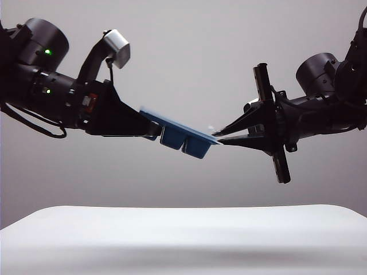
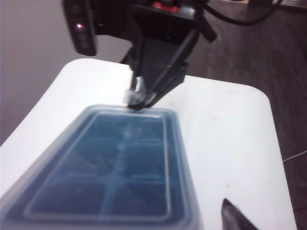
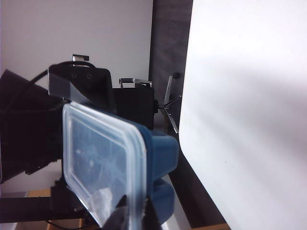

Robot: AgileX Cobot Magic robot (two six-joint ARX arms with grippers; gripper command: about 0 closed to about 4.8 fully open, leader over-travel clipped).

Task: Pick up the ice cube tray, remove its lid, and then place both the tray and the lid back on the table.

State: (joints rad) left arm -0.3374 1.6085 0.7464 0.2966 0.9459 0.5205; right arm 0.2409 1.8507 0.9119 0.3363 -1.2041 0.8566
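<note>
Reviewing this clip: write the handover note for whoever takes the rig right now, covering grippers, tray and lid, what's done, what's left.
Left gripper: on the left, gripping one end of the ice cube tray, jaws spread wide across it.
Right gripper: on the right, shut on the edge of the lid at the tray's far end.
Tray and lid: held in mid-air between the arms, tilted, well above the table. The lid sits on the tray.
Done: tray picked up.
Left: pull the lid off, then set tray and lid down on the table.
</note>
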